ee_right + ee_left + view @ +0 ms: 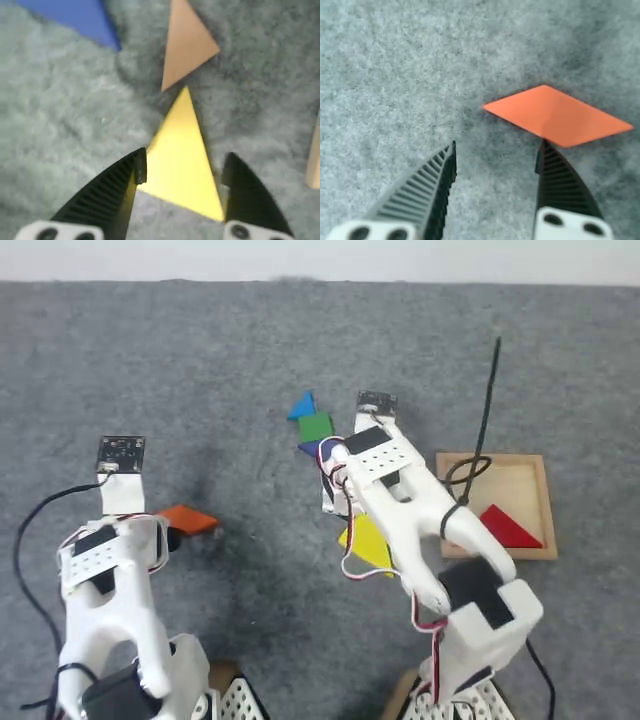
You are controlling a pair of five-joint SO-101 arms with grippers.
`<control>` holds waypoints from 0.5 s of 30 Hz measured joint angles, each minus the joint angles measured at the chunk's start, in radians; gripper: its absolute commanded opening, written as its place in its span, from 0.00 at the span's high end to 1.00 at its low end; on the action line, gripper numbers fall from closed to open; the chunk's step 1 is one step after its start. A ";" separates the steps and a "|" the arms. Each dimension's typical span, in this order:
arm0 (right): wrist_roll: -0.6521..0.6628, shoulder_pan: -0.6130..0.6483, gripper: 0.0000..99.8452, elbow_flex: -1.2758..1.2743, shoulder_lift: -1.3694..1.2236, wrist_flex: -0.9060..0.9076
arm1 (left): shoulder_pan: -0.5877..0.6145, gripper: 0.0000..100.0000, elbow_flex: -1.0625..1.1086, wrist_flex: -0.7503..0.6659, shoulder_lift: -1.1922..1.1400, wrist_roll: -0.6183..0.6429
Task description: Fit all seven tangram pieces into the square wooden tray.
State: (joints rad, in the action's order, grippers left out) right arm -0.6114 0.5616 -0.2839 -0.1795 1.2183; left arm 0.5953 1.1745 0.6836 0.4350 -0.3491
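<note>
The square wooden tray (530,468) lies at the right and holds a red triangle (508,527). My right gripper (186,157) is open, one finger on each side of the yellow triangle (180,165); the right arm hides part of this triangle (368,542) from above. Just beyond it lie a tan triangle (185,42) and a blue piece (75,15). My left gripper (497,145) is open over the grey mat, with the orange parallelogram (557,116) just past one fingertip (543,147). The orange piece (187,520) lies beside the left arm.
A blue triangle (302,406), a green square (315,426) and a dark blue piece (310,448) cluster beyond the right arm. A black cable (485,420) loops over the tray's far left corner. The tray edge (315,160) is close to the right gripper. Grey mat covers the table.
</note>
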 measured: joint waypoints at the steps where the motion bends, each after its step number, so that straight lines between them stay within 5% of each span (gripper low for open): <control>1: 0.002 0.021 0.64 0.000 0.003 0.003 | 0.000 0.75 0.000 0.000 0.000 0.000; 15: 0.063 0.101 0.69 0.000 -0.117 -0.026 | 0.000 0.75 0.000 0.000 0.000 0.000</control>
State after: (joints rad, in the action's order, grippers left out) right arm -0.5485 0.6628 -0.2839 -0.2961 1.1922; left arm 0.5953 1.1745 0.6836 0.4350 -0.3491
